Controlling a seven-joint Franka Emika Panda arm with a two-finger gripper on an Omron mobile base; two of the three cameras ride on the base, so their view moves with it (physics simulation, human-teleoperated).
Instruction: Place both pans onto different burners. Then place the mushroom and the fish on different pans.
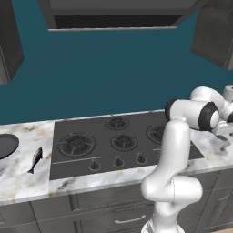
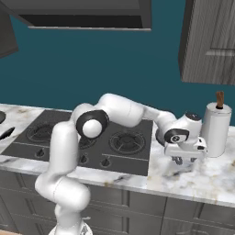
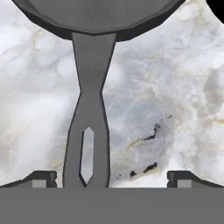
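Pan handle [image 3: 89, 131] right under my gripper [image 3: 111, 177].
Fingers spread wide, holding nothing, low over the marble counter [image 3: 166, 87] right of the cooktop [image 2: 92, 137].

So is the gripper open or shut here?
Open. In the hand view the gripper has its fingertips spread wide apart above the counter, and the pan handle lies between them, ungripped.

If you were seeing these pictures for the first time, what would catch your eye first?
First, the white arm stretched across the cooktop, its gripper low over the marble counter to the right of it. In the hand view, a dark pan's handle runs up between the open fingers. A small fish lies on the counter left of the burners.
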